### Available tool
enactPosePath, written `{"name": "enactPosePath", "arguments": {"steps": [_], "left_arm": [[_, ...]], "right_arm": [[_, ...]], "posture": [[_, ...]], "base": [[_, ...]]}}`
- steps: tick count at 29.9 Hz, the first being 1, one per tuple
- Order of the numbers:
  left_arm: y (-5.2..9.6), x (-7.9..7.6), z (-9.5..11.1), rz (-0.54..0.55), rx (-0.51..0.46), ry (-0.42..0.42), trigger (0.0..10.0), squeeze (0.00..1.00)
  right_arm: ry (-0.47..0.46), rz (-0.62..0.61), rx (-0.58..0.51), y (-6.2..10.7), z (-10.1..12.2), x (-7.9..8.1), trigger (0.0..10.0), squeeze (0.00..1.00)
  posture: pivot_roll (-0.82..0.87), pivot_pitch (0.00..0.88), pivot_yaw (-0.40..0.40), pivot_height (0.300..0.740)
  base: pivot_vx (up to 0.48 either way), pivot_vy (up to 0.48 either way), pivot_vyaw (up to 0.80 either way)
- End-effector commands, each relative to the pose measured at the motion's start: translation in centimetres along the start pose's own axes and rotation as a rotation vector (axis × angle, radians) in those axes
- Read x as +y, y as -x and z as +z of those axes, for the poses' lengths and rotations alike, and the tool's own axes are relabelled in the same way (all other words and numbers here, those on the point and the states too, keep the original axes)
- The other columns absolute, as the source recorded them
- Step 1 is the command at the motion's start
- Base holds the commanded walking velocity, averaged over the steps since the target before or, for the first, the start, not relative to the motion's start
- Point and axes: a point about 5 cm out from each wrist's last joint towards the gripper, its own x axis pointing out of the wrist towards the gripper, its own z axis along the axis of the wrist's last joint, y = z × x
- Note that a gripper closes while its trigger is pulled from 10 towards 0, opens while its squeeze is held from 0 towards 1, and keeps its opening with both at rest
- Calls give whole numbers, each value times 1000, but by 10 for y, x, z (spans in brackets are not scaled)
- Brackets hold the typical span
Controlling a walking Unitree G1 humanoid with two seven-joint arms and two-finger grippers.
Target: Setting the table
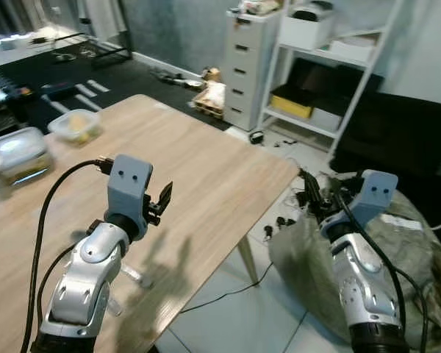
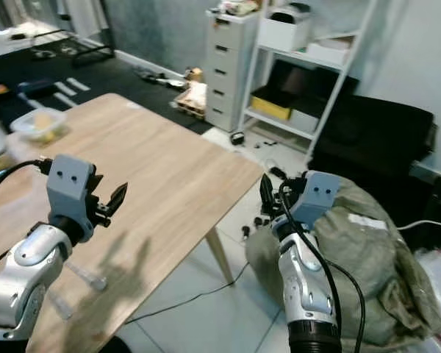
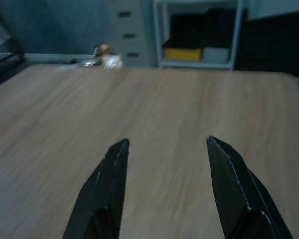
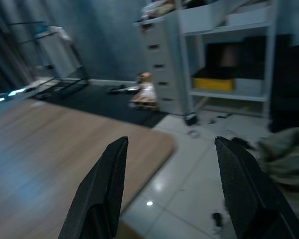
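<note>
— So which arm is better placed for setting this bench?

— By my reading, the left. The left gripper hangs over the wooden top with its two black fingers spread and nothing between them. The right gripper is off the bench altogether, over the tiled floor beside a grey-green sack, likewise released and empty.

— And where are the things to lay out?

— Two clear lidded containers sit at the far left end of the bench, well apart from either gripper. The smaller container holds something yellowish; the larger container sits nearer the robot, at the left edge, with dark and pale contents I can't identify. Both lie ahead and to the left of the left gripper, across open wood.

— Anything closer?

— Some thin clear items lie on the wood just under the left forearm, but they're too faint to name.

— What does the next move hinge on?

— Probably on turning left; the left gripper points across the bench toward the drawers and shelf, not toward the containers.
</note>
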Motion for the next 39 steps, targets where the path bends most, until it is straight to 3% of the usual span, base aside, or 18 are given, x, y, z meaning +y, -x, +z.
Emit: {"name": "enactPosePath", "arguments": {"steps": [1,39], "left_arm": [[1,1,-5,-1,19,5,10000,0],[-2,-8,-3,-56,6,16,10000,0]], "right_arm": [[0,-2,18,3,-4,1,10000,0],[17,-10,26,6,-3,0,10000,0]], "posture": [[45,0,86,740],[29,0,92,740]], "base": [[0,0,-800],[0,0,-800]]}}
